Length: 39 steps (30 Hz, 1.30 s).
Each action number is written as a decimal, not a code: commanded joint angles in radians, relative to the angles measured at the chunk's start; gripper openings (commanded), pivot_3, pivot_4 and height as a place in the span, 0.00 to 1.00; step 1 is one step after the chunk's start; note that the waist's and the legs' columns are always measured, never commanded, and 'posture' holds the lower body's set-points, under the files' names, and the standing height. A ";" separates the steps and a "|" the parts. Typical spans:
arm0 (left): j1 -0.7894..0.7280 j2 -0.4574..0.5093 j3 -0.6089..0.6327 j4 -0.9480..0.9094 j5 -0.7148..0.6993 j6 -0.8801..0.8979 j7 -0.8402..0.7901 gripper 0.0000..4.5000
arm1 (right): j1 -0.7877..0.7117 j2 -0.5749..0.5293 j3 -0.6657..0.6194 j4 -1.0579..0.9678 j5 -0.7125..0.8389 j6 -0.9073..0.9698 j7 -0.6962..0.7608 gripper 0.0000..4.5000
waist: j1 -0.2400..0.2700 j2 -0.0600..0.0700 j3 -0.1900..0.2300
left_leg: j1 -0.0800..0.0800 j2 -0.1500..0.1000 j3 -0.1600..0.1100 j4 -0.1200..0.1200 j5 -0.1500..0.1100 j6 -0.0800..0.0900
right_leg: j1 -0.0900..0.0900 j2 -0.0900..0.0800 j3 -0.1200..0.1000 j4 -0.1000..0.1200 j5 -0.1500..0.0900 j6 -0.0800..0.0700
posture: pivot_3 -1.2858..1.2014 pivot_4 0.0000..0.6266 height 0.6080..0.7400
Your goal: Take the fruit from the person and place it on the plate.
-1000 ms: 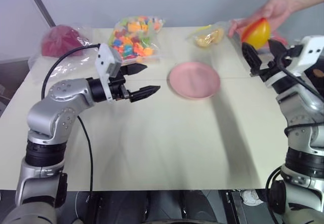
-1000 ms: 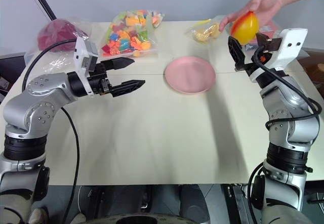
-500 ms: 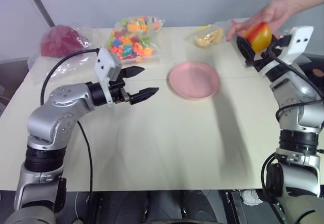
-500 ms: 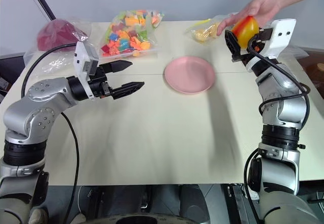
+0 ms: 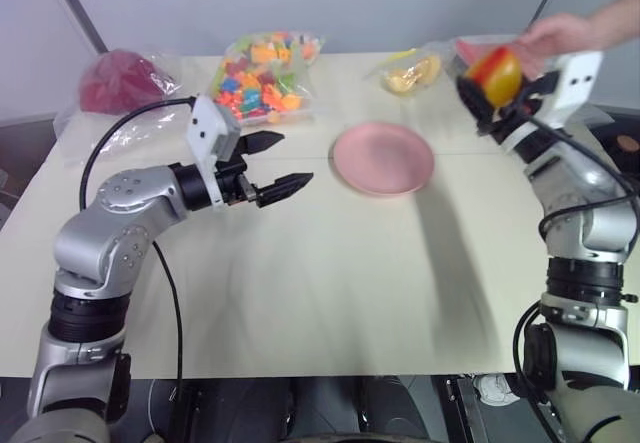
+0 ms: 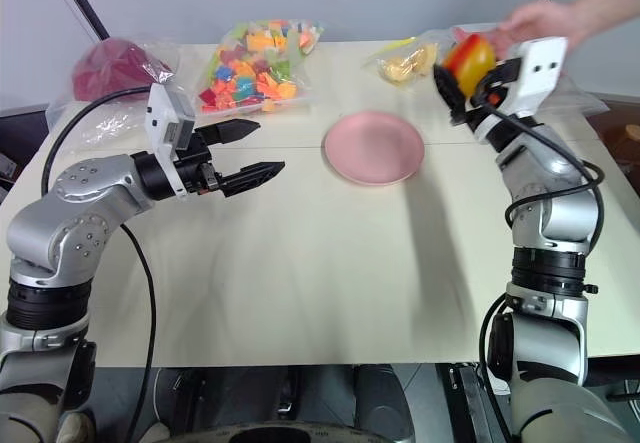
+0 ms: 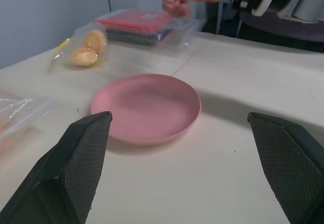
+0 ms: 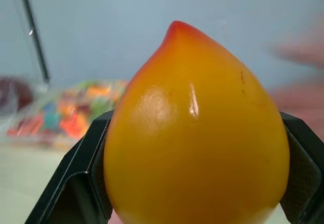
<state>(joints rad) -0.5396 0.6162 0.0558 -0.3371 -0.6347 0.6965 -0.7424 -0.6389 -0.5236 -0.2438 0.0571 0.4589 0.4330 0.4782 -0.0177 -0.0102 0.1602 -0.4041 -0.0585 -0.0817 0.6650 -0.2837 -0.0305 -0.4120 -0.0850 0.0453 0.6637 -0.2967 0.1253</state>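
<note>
The yellow-orange fruit [image 5: 498, 75] with a red tip sits between the black fingers of my right gripper [image 5: 490, 88], which is shut on it above the table's far right. In the right wrist view the fruit [image 8: 195, 130] stands between both fingers. The person's hand [image 5: 560, 35] is just behind the fruit, apart from it. The pink plate [image 5: 384, 158] lies on the table, left of and nearer than the fruit. My left gripper [image 5: 275, 163] is open above the table, left of the plate, with nothing in it.
A bag of colourful pieces [image 5: 262, 75] and a dark red bag [image 5: 118, 81] lie at the back left. A clear bag of pale yellow pieces [image 5: 412, 73] sits behind the plate. A red flat packet [image 7: 136, 24] lies at the back right.
The person's hand has let go of the fruit and pulled back to the right. My right gripper holds the fruit and has shifted slightly left. The left arm has not moved.
</note>
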 commanded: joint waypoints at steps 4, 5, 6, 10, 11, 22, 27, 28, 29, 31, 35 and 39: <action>0.029 0.017 0.005 -0.028 0.026 -0.022 -0.002 1.00 | 0.043 0.089 0.108 -0.012 0.003 0.032 0.057 0.72 | -0.003 0.000 0.000 | 0.000 0.000 0.000 0.000 0.000 0.000 | -0.001 0.000 0.000 0.001 0.000 0.000 | 0.52 0.24 1.00; 0.039 0.022 0.001 -0.032 0.033 -0.020 -0.001 1.00 | 0.034 0.101 0.122 0.020 -0.016 0.015 0.055 0.72 | -0.001 0.000 0.000 | -0.001 0.000 0.000 0.000 0.000 0.000 | -0.001 0.000 0.000 0.001 0.000 0.000 | 0.52 0.24 1.00; 0.056 0.033 -0.009 -0.034 0.054 -0.020 0.004 1.00 | 0.016 0.116 0.135 0.070 -0.039 -0.009 0.045 0.72 | -0.001 0.000 0.000 | -0.001 0.000 0.000 0.000 0.000 0.000 | -0.001 0.000 0.000 0.001 0.000 0.000 | 0.52 0.24 1.00; 0.099 0.038 -0.007 -0.044 0.076 -0.009 0.032 1.00 | -0.043 0.154 0.153 0.214 -0.098 -0.098 0.048 0.72 | -0.001 0.000 0.000 | -0.001 0.000 0.000 0.000 0.000 0.000 | -0.002 0.000 0.000 0.000 0.000 0.000 | 0.52 0.24 1.00; 0.105 0.037 -0.003 -0.047 0.077 -0.012 0.036 1.00 | -0.052 0.158 0.153 0.236 -0.105 -0.112 0.054 0.72 | 0.000 0.000 0.000 | -0.001 0.000 0.000 0.000 0.000 0.000 | -0.002 0.000 0.000 0.001 0.000 0.000 | 0.52 0.24 1.00; 0.135 0.028 0.023 -0.083 0.067 -0.020 0.062 1.00 | -0.103 0.169 0.143 0.377 -0.145 -0.204 0.083 0.99 | -0.003 0.000 0.000 | -0.001 0.000 0.000 0.000 0.000 -0.001 | -0.002 0.000 0.000 0.001 0.000 0.000 | 0.52 0.24 1.00; 0.136 0.018 0.028 -0.079 0.069 -0.024 0.071 1.00 | -0.114 0.160 0.145 0.347 -0.149 -0.209 0.086 0.99 | -0.002 0.000 0.000 | -0.001 0.000 0.000 0.000 0.000 -0.001 | -0.002 0.000 0.000 0.001 0.000 0.000 | 0.52 0.24 1.00; 0.135 0.013 0.032 -0.075 0.072 -0.030 0.077 1.00 | -0.122 0.158 0.133 0.322 -0.136 -0.200 0.080 0.99 | -0.001 0.000 0.000 | -0.001 0.000 0.000 0.000 0.000 -0.001 | -0.002 0.000 0.000 0.000 0.000 0.000 | 0.52 0.24 1.00; 0.133 0.009 0.037 -0.068 0.077 -0.036 0.083 1.00 | -0.131 0.156 0.119 0.296 -0.120 -0.189 0.074 0.99 | -0.001 0.000 0.000 | -0.001 0.000 0.000 0.000 0.000 -0.001 | -0.002 -0.001 0.000 0.000 0.000 0.000 | 0.52 0.24 1.00; 0.130 0.000 0.047 -0.050 0.089 -0.049 0.097 1.00 | -0.147 0.144 0.096 0.248 -0.101 -0.170 0.061 0.99 | -0.002 0.000 0.000 | -0.002 0.000 0.000 0.000 0.000 -0.001 | -0.003 -0.001 0.000 0.000 0.000 0.000 | 0.52 0.24 1.00; 0.128 -0.024 0.071 -0.001 0.131 -0.094 0.156 1.00 | -0.130 0.082 0.068 0.132 -0.095 -0.120 0.054 0.99 | 0.002 0.001 0.000 | -0.002 0.000 0.000 0.000 0.000 -0.001 | -0.003 -0.001 0.000 0.001 0.000 0.000 | 0.52 0.24 1.00; 0.132 -0.051 0.109 0.023 0.151 -0.127 0.208 1.00 | -0.062 0.019 0.044 0.035 -0.095 -0.077 0.064 0.99 | 0.004 0.000 0.000 | -0.002 -0.001 0.000 0.000 0.000 -0.001 | -0.003 -0.001 0.000 0.000 0.000 0.000 | 0.52 0.24 1.00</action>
<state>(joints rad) -0.4013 0.5727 0.1208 -0.3037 -0.4898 0.6020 -0.5590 -0.7219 -0.4851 -0.1747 0.1504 0.3538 0.3412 0.5373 -0.0140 -0.0097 0.1605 -0.4065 -0.0591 -0.0817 0.6649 -0.2833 -0.0312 -0.4148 -0.0861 0.0452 0.6641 -0.2967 0.1252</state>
